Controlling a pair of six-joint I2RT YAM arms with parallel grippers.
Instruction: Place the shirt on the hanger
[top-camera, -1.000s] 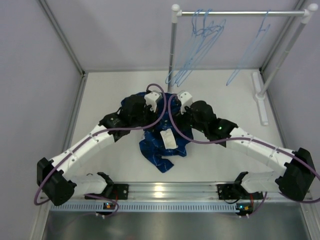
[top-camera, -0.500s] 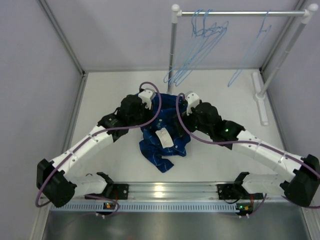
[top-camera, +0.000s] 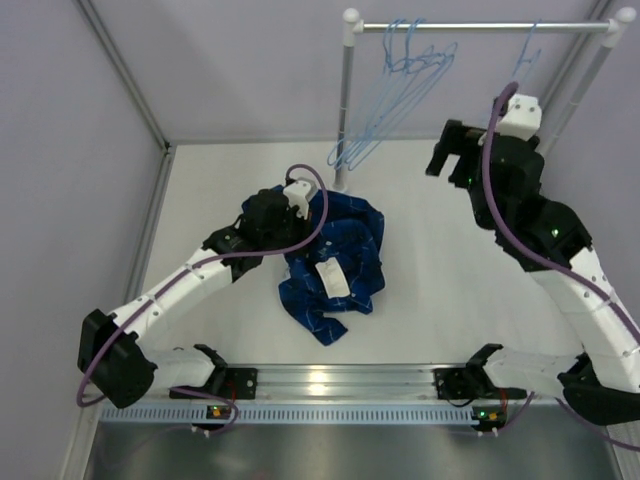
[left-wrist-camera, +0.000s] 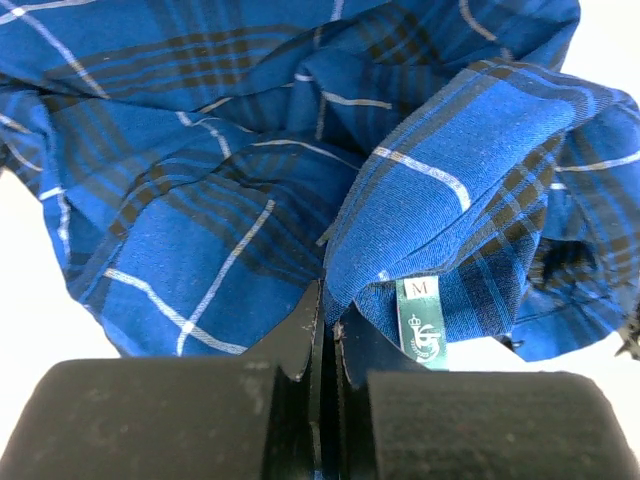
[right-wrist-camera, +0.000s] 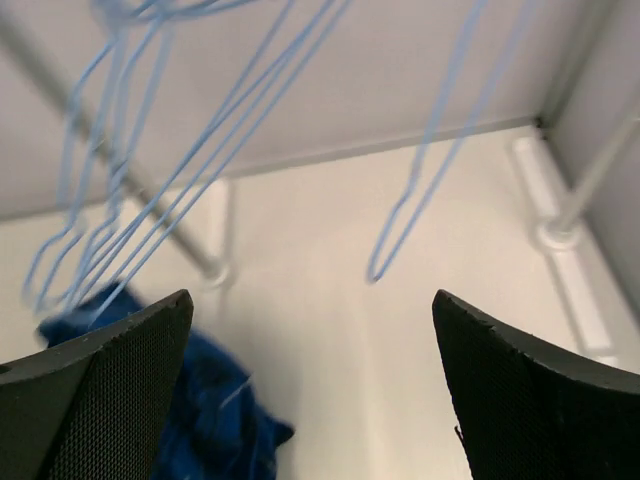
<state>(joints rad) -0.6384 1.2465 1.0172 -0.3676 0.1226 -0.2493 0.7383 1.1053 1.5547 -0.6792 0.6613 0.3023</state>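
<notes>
Left wrist view: left tool (left-wrist-camera: 325, 322) tight on a shirt (left-wrist-camera: 200, 200) fold; right tool (right-wrist-camera: 310, 300) wide apart, empty.

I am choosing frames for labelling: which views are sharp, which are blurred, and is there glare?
Left wrist: sharp, the shirt and its label read clearly. Right wrist: the hangers and the shirt are smeared and soft. Top external: sharp, with a bright glare spot on the metal rail at the near edge.

Top overhead; left wrist close; all share shirt (top-camera: 350, 240).
</notes>
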